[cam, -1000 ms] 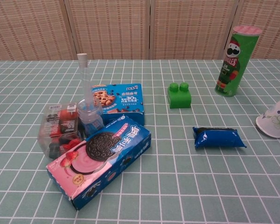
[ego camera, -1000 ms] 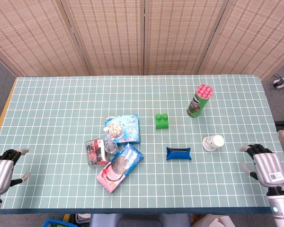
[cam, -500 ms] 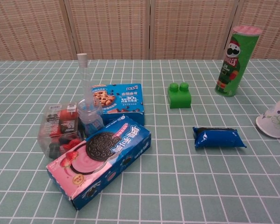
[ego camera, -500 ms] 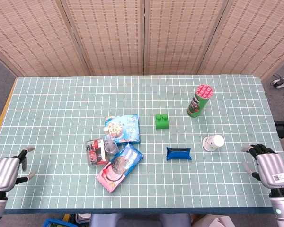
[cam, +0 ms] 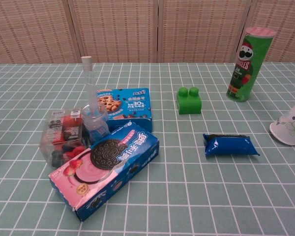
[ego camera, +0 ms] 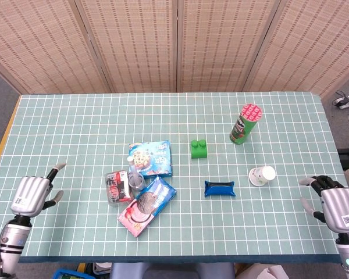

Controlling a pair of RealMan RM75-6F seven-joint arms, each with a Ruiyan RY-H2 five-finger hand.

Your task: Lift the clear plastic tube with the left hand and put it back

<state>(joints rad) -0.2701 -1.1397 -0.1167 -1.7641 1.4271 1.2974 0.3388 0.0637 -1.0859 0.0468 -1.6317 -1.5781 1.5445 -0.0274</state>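
Note:
The clear plastic tube (cam: 90, 90) stands upright on its wider round base, wedged among the snack boxes left of the table's middle. From above, the clear plastic tube (ego camera: 134, 176) shows as a slanted stem above a round base. My left hand (ego camera: 33, 191) hovers over the table's front left part, well to the left of the tube, fingers apart and holding nothing. Off the front right corner my right hand (ego camera: 336, 203) is likewise empty with its fingers spread. Neither hand shows in the chest view.
Around the tube lie a clear box of red and black items (cam: 64, 136), a blue cookie box (cam: 124, 104) and a pink-blue Oreo box (cam: 106, 167). Further right are a green brick (cam: 189, 100), a blue packet (cam: 229, 145), a Pringles can (cam: 249, 64) and a tipped paper cup (cam: 290, 124).
My left hand has moved right and forward, in over the table toward the tube. The right hand has drifted slightly right and back. The objects have not moved.

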